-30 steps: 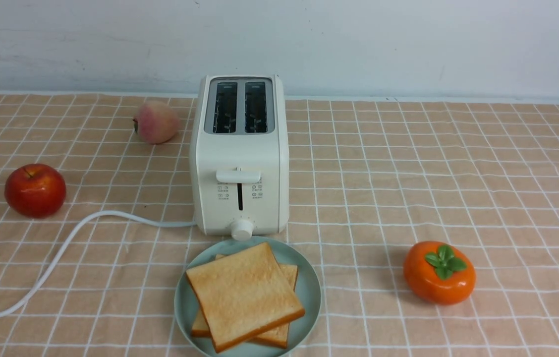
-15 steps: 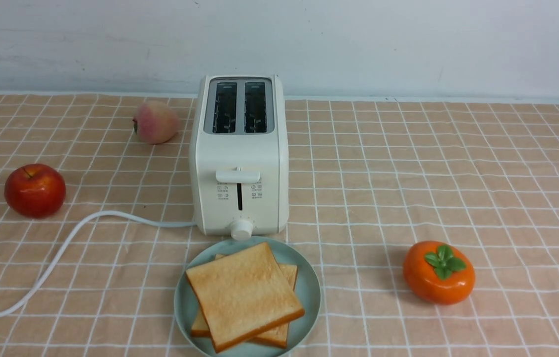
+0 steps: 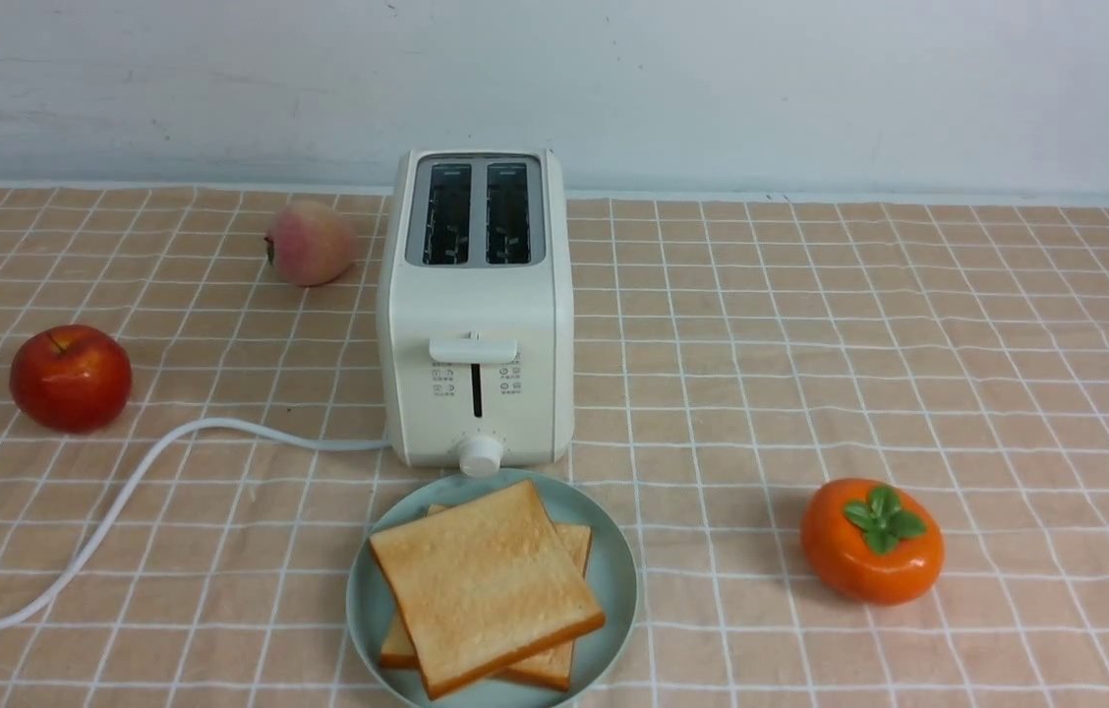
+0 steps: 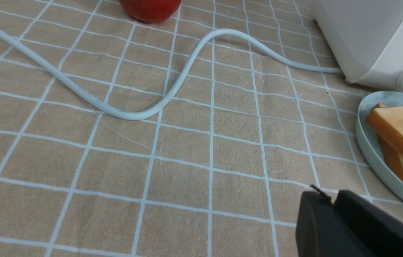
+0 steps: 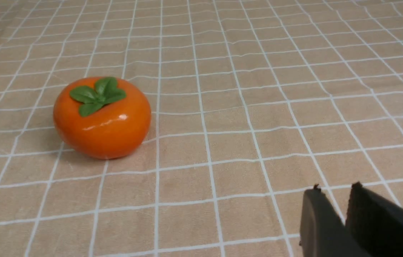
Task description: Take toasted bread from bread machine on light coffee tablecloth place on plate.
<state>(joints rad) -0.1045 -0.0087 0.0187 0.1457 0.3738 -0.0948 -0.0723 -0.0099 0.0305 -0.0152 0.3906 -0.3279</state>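
Unmoved square toast (image 3: pixel 486 590), round plate (image 3: pixel 614 590)

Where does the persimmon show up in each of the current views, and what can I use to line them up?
Front view: the persimmon is right of the plate, in the lower right.
Left wrist view: not in it.
Right wrist view: left of centre in the picture.
Shared landmark: the toaster, whole in the front view, cut off by the edge in both wrist views.
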